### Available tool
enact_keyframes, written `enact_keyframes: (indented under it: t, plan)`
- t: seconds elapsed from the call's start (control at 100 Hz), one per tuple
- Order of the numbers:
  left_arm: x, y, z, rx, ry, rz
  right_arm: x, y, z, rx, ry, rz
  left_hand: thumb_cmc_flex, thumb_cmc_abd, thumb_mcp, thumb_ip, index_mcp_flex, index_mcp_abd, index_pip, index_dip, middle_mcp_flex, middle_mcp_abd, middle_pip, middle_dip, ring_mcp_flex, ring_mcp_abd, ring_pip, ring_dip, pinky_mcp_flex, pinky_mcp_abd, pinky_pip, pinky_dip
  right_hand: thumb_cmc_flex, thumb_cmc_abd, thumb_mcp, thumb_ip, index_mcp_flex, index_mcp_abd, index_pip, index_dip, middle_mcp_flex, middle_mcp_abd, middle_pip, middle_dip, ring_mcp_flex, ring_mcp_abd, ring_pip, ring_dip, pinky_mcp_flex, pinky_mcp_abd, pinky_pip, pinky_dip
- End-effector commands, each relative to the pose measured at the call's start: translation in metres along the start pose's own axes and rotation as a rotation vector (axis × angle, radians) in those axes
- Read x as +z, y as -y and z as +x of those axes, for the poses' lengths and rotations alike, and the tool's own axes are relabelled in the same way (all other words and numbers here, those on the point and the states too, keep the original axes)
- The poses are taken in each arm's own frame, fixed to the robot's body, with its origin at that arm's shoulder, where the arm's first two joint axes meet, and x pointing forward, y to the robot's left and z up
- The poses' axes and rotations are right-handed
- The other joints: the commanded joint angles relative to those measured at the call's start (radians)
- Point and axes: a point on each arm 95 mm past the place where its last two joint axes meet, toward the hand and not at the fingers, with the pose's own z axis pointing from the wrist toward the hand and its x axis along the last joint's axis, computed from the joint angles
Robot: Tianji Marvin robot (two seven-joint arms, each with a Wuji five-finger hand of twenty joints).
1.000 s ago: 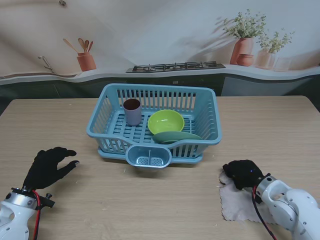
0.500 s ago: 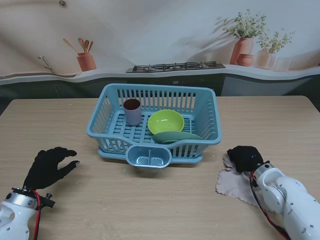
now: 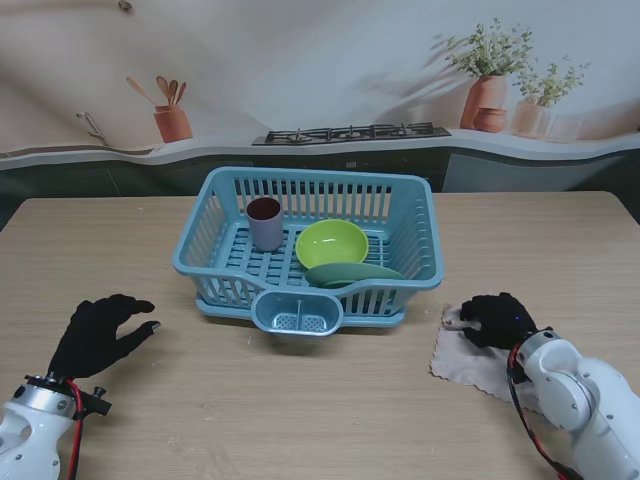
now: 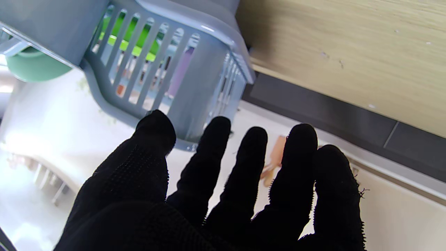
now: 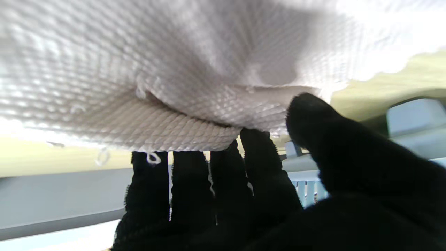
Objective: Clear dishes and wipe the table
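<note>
Three dishes sit in rack (image 3: 310,250) | right hand (image 3: 497,320) loosely gathers cloth (image 3: 470,362), right of rack on desk (image 3: 300,410) | left hand (image 3: 98,335) spread, idle | wiping underway; next stroke likely needs steady downward pressure.

Even, soft daylight — wrist views blurred, overexposed.

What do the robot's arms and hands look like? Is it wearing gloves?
Yes! Both the left hand and the right hand wear black knitted gloves with five fingers. The arms are smooth, rounded white shells with silver wrist rings, and thin red and black cables run along them.
</note>
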Motion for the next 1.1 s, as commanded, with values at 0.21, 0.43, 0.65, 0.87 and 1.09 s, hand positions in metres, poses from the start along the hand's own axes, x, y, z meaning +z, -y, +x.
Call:
enact_keyframes:
  t: [0.21,0.43,0.65,0.87,1.09]
  plan:
    - [0.0,-0.002,0.002,-0.007,0.005,-0.01,-0.032,0.023,0.001,0.001,-0.016,0.134,0.003,0.051,-0.035,0.031,0.038,0.011,-0.006,-0.005,-0.006,0.015,-0.011,-0.017,-0.019,0.034,-0.003,0.0,-0.02,0.013,-0.021,-0.016,-0.109,-0.103,0.024,0.027,-0.142,-0.052,-0.056,0.119,-0.229,-0.002,0.002,-0.011,-0.231,-0.041,-0.038,-0.019,-0.191,-0.071,-0.159,0.081]
    - [0.0,-0.002,0.002,-0.013,0.007,-0.008,-0.039,0.033,0.002,-0.062,-0.016,0.213,0.004,0.056,-0.045,0.031,0.038,0.012,-0.007,-0.005,-0.006,0.015,-0.012,-0.017,-0.02,0.036,-0.004,0.0,-0.02,0.012,-0.021,-0.017,0.002,-0.247,0.056,0.031,-0.183,0.005,-0.008,0.142,-0.22,0.013,0.103,0.026,-0.167,-0.002,0.108,0.049,-0.083,-0.041,0.002,0.165]
    - [0.0,-0.002,0.002,-0.015,0.009,-0.008,-0.034,0.045,0.007,-0.137,-0.03,0.229,0.007,0.061,-0.056,0.032,0.038,0.012,-0.007,-0.005,-0.005,0.017,-0.012,-0.017,-0.021,0.037,-0.004,0.0,-0.021,0.011,-0.02,-0.018,0.14,-0.332,0.161,0.048,-0.168,0.032,0.147,0.181,-0.155,0.052,0.248,0.077,-0.003,-0.002,0.402,0.185,0.167,-0.096,0.32,0.219]
    - [0.0,-0.002,0.002,-0.015,0.009,-0.005,-0.019,0.052,0.011,-0.161,-0.01,0.158,0.011,0.064,-0.066,0.033,0.039,0.012,-0.006,-0.005,-0.007,0.017,-0.013,-0.017,-0.022,0.037,-0.004,0.0,-0.022,0.01,-0.021,-0.019,0.267,-0.378,0.361,-0.078,0.009,-0.049,0.412,-0.027,0.138,0.067,0.316,0.043,0.294,0.038,0.575,0.06,0.481,-0.132,0.492,0.183]
    - [0.0,-0.001,0.002,-0.014,0.006,-0.007,0.008,0.038,0.016,-0.121,0.01,0.088,0.014,0.066,-0.073,0.034,0.038,0.012,-0.007,-0.006,-0.005,0.017,-0.012,-0.017,-0.021,0.038,-0.004,0.0,-0.022,0.01,-0.02,-0.019,0.303,-0.384,0.364,-0.099,0.114,-0.092,0.465,-0.066,0.26,0.044,0.282,0.024,0.357,0.053,0.568,0.022,0.529,-0.095,0.482,0.173]
